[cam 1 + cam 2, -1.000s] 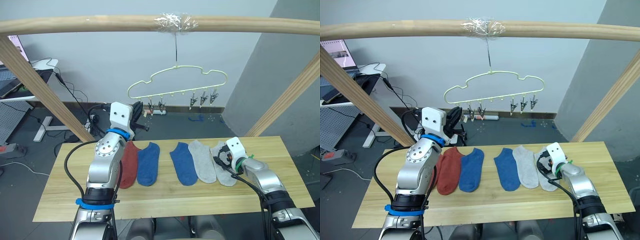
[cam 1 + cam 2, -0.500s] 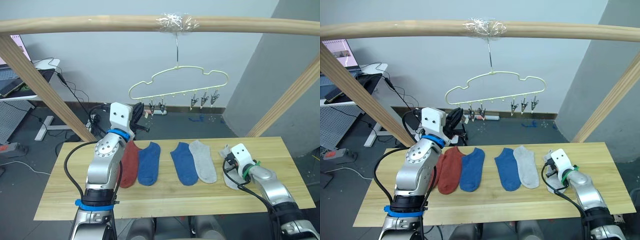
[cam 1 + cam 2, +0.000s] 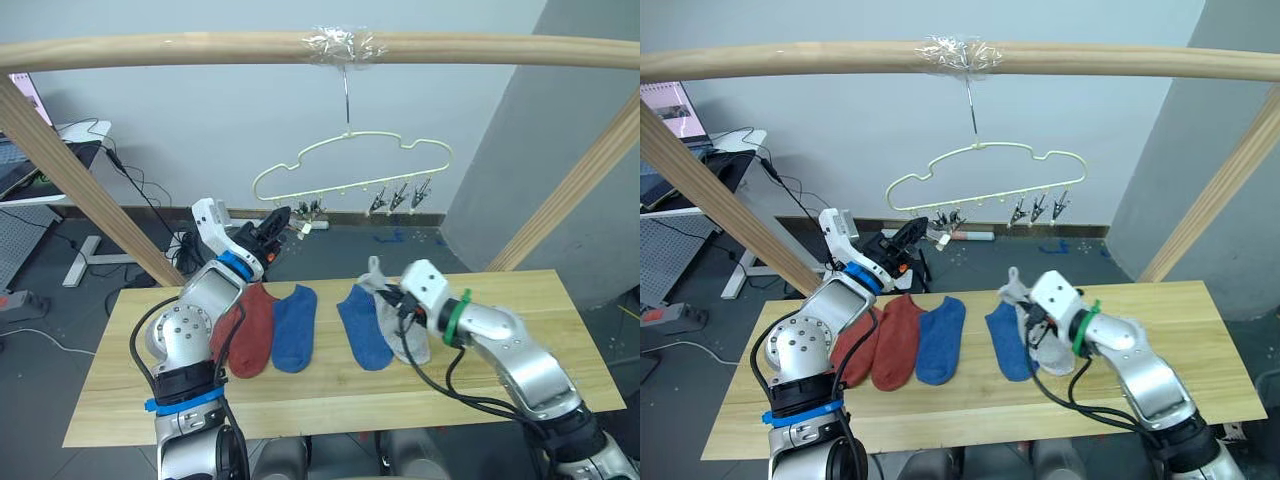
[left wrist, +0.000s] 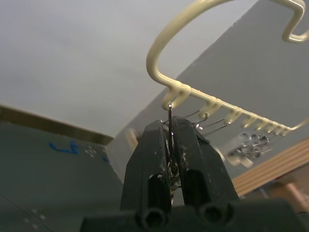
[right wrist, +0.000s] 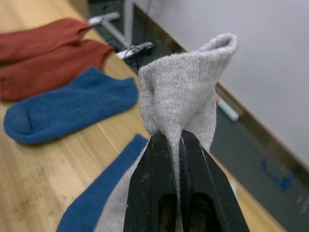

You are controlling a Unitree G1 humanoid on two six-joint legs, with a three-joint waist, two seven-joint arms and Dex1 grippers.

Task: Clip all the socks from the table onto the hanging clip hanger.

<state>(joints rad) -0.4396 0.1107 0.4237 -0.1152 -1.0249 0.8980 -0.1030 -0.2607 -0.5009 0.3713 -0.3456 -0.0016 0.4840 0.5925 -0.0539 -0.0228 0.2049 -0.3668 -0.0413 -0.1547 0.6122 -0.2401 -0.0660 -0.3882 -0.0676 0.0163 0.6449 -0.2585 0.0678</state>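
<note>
My left gripper is raised at the left end of the pale-yellow clip hanger. It is shut on the hanger's leftmost clip. My right gripper is shut on the cuff of a light grey sock and holds it up over the middle of the table. The other grey sock lies flat under that arm. Two blue socks and two rust-red socks lie in a row to its left.
The hanger hangs by its hook from a round wooden pole, with slanted poles at both sides. Three clips dangle at the hanger's right end. Cables and desks stand on the floor behind the table.
My right gripper shut on the grey sock at the right of the table, lifted it and carried it left toward the middle. My left arm swung, keeping its fingers at the left clip.
</note>
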